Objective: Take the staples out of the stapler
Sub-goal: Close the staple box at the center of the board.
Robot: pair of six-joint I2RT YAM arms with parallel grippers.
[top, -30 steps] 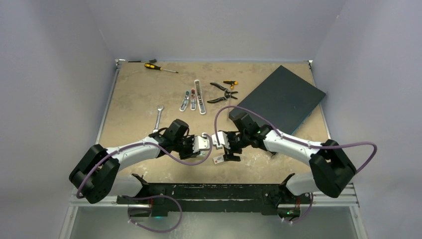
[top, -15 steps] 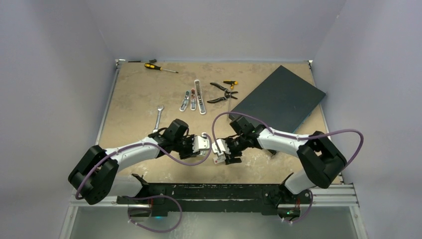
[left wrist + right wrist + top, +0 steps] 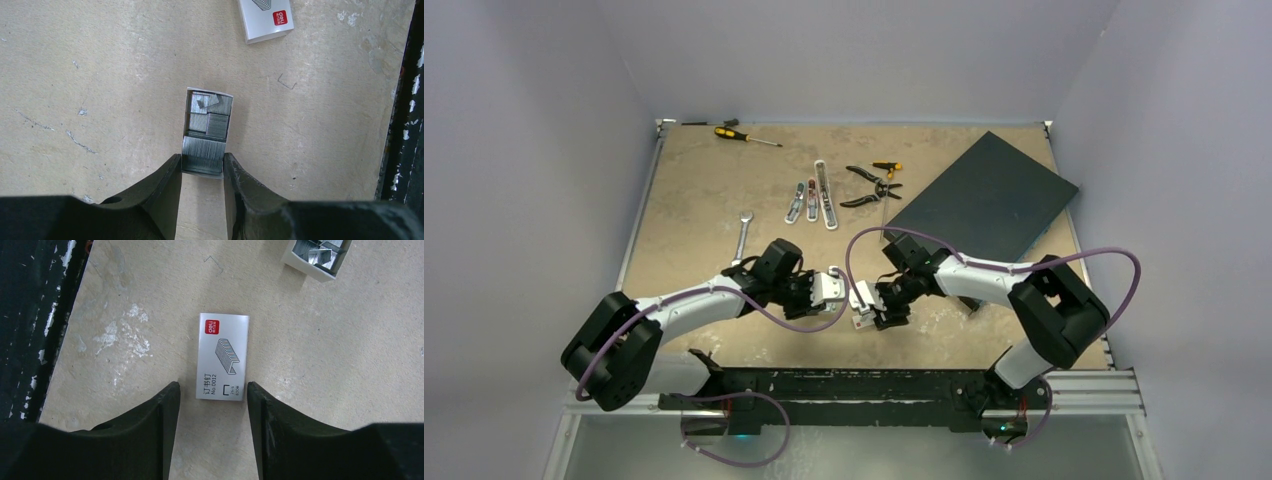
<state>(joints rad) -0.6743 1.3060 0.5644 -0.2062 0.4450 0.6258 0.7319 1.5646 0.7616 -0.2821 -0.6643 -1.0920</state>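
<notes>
Left wrist view showed my left gripper [image 3: 202, 162] pinching the near end of a small white open cardboard tray [image 3: 210, 92], one finger pressed on each side wall. Short silvery-grey ribbed strips of joined metal staples [image 3: 203, 150] lay inside that tray, some flat and one small piece tilted at the far end. The tray hung over the beige speckled table [image 3: 100, 75]. My right gripper [image 3: 211, 387] was spread, its fingers straddling the near end of a flat white rectangular box [image 3: 222, 345] with a red logo, which lay on the table.
</notes>
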